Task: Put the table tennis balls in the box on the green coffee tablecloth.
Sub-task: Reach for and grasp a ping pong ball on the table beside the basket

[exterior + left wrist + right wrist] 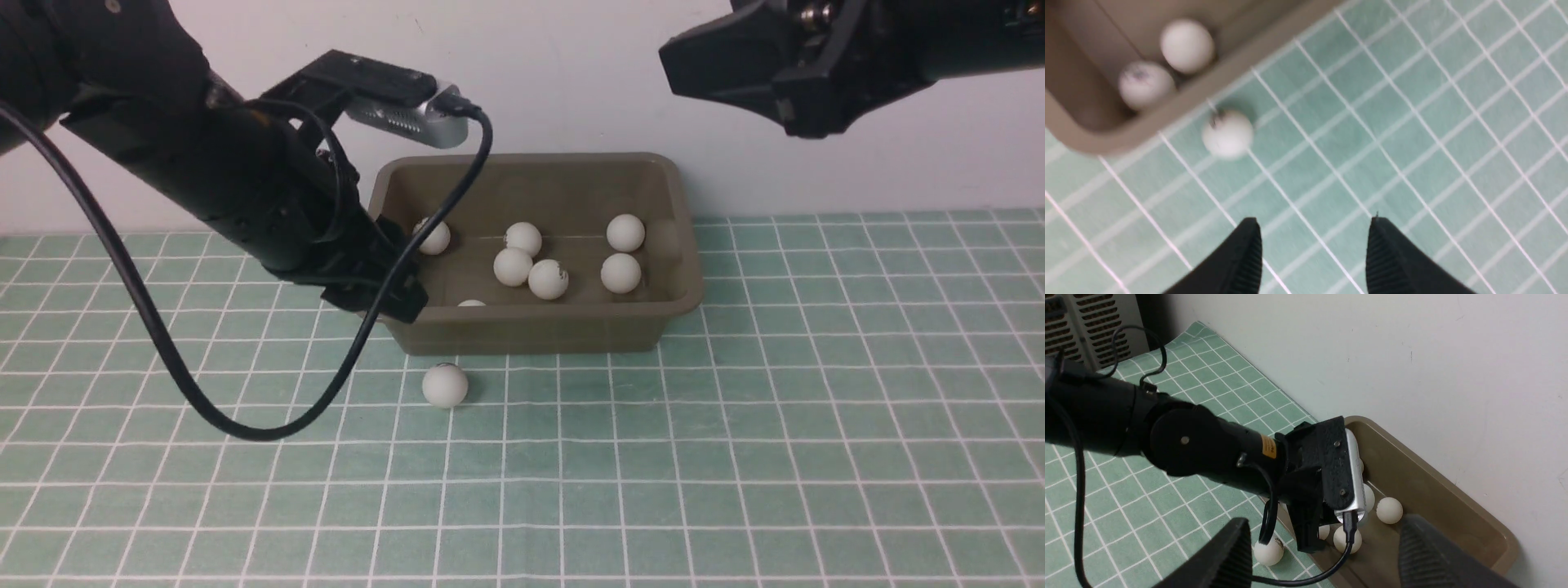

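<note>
The olive-brown box [531, 331] stands at the back of the green coffee tablecloth [735, 449], with several white table tennis balls [548, 279] inside. One more ball [445, 385] lies on the cloth just in front of the box's near wall. My left gripper [396, 298] hangs by the box's near left corner. In the left wrist view this gripper [1312, 222] is open and empty over the cloth, a short way from that loose ball [1228, 134]. My right gripper [669, 57] is raised high at the back right; it [1327, 526] is open and empty.
A white wall rises right behind the box. A black cable [204, 408] loops down from my left arm over the cloth at the left. A silver camera [408, 122] sits on the left wrist. A grey grille [1094, 322] stands past the cloth's far end.
</note>
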